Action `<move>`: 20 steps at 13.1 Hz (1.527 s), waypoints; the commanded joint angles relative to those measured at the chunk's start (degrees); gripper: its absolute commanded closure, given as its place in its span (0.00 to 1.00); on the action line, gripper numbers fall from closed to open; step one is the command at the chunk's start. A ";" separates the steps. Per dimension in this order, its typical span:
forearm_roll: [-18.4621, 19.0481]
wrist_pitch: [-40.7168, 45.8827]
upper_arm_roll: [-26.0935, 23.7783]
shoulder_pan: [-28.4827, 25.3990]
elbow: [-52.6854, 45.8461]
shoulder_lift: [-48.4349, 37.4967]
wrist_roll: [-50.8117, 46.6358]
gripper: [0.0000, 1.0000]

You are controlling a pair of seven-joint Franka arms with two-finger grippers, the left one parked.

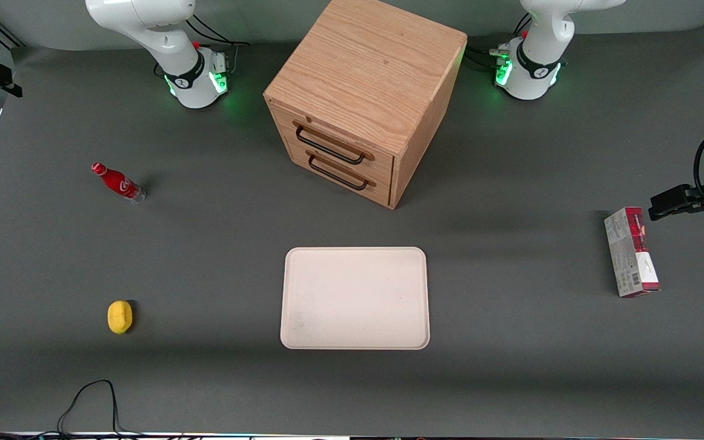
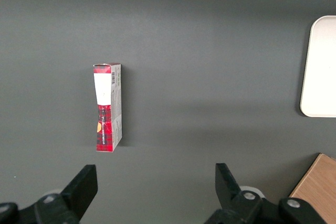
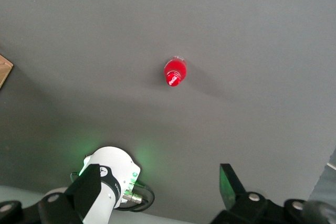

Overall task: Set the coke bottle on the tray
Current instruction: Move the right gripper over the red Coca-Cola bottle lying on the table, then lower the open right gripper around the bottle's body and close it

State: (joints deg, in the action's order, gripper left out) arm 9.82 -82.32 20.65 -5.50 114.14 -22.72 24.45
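The coke bottle [image 1: 118,182], small and red with a red cap, stands on the grey table toward the working arm's end. The right wrist view shows it from above [image 3: 175,72]. The cream tray [image 1: 355,298] lies flat near the middle of the table, nearer the front camera than the cabinet, with nothing on it; its edge shows in the left wrist view [image 2: 320,66]. My right gripper [image 3: 157,195] is at the left edge of the front view. It hangs high above the table, between the bottle and the arm's own base, open and empty, well apart from the bottle.
A wooden drawer cabinet [image 1: 364,98] stands mid-table, farther from the camera than the tray. A yellow lemon [image 1: 120,317] lies nearer the camera than the bottle. A red-and-grey carton [image 1: 631,252] lies toward the parked arm's end. The working arm's base [image 3: 107,174] stands close by.
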 commanded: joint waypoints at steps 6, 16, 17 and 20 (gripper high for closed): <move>2.14 -26.18 0.97 -0.22 24.88 -2.68 -1.15 0.00; 3.98 -49.07 6.60 -0.39 35.89 4.87 -0.89 0.01; 4.07 -49.68 6.60 -0.39 35.98 5.40 -0.80 0.01; 4.07 -51.35 6.69 -0.39 36.51 6.37 -0.71 0.01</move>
State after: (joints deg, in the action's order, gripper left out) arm 12.42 -131.82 26.64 -5.45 150.06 -16.72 24.24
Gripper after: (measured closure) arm 0.009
